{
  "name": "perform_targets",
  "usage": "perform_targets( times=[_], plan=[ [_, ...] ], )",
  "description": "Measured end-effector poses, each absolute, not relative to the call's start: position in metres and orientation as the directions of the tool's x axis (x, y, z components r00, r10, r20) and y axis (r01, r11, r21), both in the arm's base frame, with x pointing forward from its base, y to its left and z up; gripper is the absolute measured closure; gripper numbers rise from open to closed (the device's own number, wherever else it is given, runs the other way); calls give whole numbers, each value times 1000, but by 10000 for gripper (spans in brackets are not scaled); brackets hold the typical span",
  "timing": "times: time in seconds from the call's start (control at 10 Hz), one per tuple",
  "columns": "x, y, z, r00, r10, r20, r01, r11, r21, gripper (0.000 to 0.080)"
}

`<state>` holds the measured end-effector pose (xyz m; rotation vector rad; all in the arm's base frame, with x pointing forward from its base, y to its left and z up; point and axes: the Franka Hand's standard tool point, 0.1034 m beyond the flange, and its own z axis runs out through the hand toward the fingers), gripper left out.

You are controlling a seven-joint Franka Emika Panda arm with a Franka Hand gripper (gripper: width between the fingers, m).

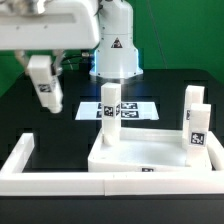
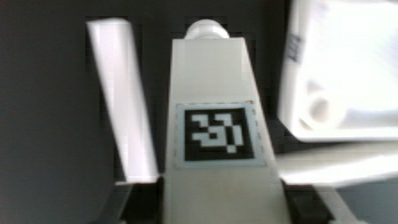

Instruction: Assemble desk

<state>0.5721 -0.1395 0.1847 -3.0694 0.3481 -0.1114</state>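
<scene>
The white desk panel (image 1: 140, 155) lies on the table with three tagged block legs standing in its corner sockets: one at the exterior view's left (image 1: 109, 112) and two at its right (image 1: 193, 104) (image 1: 198, 130). My gripper (image 1: 39, 74) hangs above the table to the left of the panel, shut on the fourth leg (image 1: 45, 95), which is slightly tilted. In the wrist view this leg (image 2: 217, 110) fills the centre with its tag facing the camera, dark fingers (image 2: 151, 198) on both sides. The panel's rim and a round socket (image 2: 331, 108) show beside it.
The long low white border wall (image 1: 20, 160) runs along the left and front of the panel, and shows as a white bar in the wrist view (image 2: 112, 95). The marker board (image 1: 135, 108) lies behind the panel, in front of the robot base (image 1: 115, 50).
</scene>
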Motion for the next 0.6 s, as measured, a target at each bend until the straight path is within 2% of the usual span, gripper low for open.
perform_targets(
  times=[0.1,0.2,0.4,0.5,0.6],
  plan=[
    [582,-126,195,959,-252,129,-245,-967,-66,511],
    [587,-112,197,930,-280,238,-268,-960,-84,511],
    [579,-82,178,888,-294,353,-288,-955,-69,511],
    [580,-88,179,878,-270,396,-273,-961,-50,511],
    [579,-88,178,878,-270,395,-273,-961,-49,511]
  ],
)
